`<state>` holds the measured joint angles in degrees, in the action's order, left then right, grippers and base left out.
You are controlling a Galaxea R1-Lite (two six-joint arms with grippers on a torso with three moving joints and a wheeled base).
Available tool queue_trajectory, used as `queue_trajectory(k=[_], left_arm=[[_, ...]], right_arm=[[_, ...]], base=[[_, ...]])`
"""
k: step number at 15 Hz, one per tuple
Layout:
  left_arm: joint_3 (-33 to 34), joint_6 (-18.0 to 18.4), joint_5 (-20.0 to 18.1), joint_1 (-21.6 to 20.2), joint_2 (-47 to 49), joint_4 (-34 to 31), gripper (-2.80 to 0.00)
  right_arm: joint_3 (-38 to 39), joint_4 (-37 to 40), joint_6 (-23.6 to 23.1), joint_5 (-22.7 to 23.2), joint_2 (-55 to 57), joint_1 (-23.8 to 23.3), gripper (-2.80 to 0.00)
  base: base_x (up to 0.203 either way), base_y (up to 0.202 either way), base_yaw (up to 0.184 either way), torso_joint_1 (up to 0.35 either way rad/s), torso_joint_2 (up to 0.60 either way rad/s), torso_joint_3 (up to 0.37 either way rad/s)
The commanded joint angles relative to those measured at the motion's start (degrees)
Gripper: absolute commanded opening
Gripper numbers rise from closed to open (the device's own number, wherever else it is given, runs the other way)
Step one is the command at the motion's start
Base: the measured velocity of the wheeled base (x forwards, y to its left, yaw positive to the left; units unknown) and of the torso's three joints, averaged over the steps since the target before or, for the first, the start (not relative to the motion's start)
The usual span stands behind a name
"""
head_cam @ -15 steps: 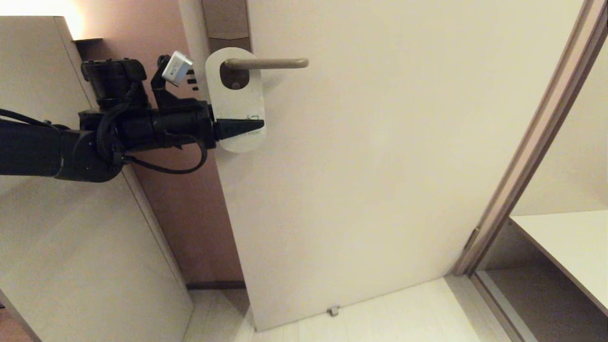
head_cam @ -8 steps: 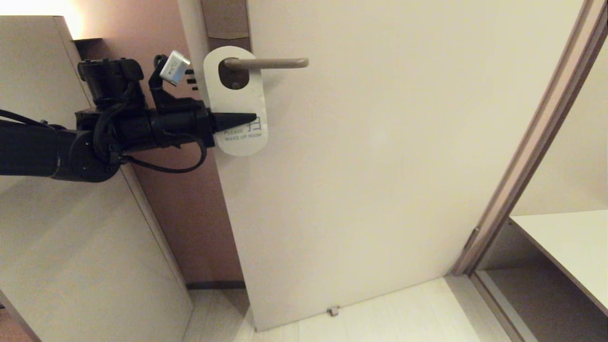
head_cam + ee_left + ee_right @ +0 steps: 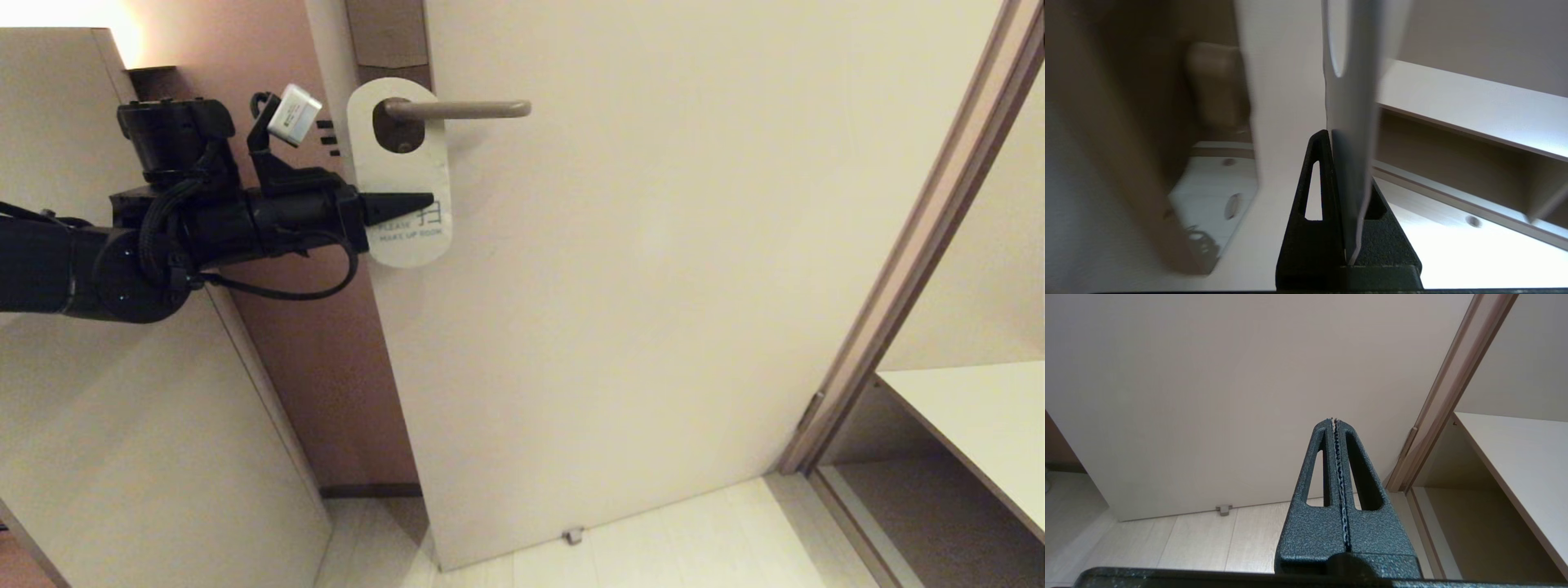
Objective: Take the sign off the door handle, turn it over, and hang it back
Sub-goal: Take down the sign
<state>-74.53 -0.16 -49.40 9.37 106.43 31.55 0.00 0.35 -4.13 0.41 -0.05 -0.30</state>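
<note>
The sign (image 3: 398, 175) hangs by its oval hole on the door handle (image 3: 465, 109), white side out, with "PLEASE MAKE UP ROOM" printed near its lower end. My left gripper (image 3: 420, 202) reaches in level from the left and is shut on the sign's lower half, just above the text. In the left wrist view the sign (image 3: 1351, 102) runs edge-on between the black fingers (image 3: 1310, 212) of the left gripper (image 3: 1343, 155), and it hides part of the far finger. My right gripper (image 3: 1334, 421) is shut on nothing, low in front of the door and outside the head view.
The pale door (image 3: 653, 286) stands partly open, with a small stop (image 3: 573, 535) at its foot. A light cabinet panel (image 3: 106, 425) lies under my left arm. The door frame (image 3: 922, 237) and a pale shelf (image 3: 971, 416) are on the right.
My left gripper has shut on the sign's lower half. The arm has since drawn slightly left, shifting the sign a little left on the handle.
</note>
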Motion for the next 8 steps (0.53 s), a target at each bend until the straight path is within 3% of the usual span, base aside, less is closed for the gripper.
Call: queue_trajectory(k=[1, 8], left_arm=[[0.09, -0.03, 1.25, 0.1, -0.94, 0.27, -2.8], [0.35, -0.01, 8.35, 2.94, -3.25, -0.25, -2.8]], right_arm=[[0.0, 0.0, -0.09, 0.02, 0.05, 0.04, -2.8], [0.0, 0.0, 0.0, 0.02, 0.05, -0.05, -2.8]], base=[[0.0, 0.0, 0.0, 0.0, 0.0, 0.0], [0.0, 0.0, 0.0, 0.0, 0.0, 0.0]])
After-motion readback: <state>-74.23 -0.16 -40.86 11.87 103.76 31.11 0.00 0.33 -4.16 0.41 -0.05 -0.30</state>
